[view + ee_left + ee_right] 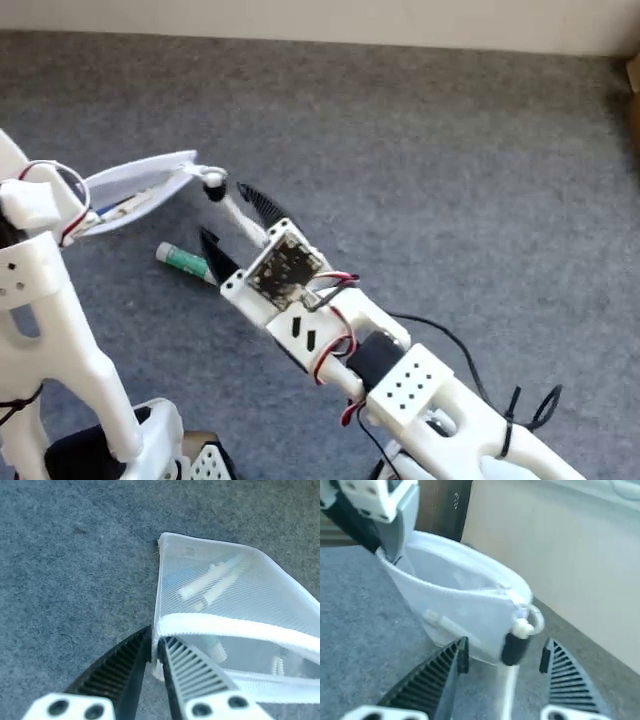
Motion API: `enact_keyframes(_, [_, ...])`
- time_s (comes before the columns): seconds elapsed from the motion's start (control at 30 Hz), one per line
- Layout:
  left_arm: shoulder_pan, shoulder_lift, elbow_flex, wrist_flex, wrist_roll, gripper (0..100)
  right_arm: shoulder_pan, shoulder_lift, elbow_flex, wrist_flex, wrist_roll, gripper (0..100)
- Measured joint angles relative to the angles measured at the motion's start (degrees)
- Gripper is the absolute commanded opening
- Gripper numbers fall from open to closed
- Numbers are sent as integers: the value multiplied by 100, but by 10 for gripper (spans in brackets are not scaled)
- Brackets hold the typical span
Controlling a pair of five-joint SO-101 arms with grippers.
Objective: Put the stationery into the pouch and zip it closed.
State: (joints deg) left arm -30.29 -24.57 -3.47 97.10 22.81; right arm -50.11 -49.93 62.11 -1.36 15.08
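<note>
A white mesh pouch [140,190] hangs open above the grey carpet, with pens showing through its side [210,582]. My left gripper [154,641] is shut on the pouch's end seam. My right gripper [222,210] is open beside the pouch's other end [465,600], near the zipper ring [535,620]. A white zipper pull with a black bead [514,647] lies lengthwise between its fingers, its tip [214,184] at the pouch's mouth. I cannot tell whether the fingers touch it. A green glue stick [183,260] lies on the carpet by the right gripper's nearer finger [217,255].
The left arm's white body [45,300] rises at the left, over the pouch's end. The right arm [400,370] crosses from the lower right with loose cables. A pale wall [400,20] bounds the far side. Open carpet [450,180] lies right of the pouch.
</note>
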Motion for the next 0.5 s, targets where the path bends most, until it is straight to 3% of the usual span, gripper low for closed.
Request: enact_keyframes(0.5, [-809,0,0,-35,0,8,246,-264,0,0,0,224])
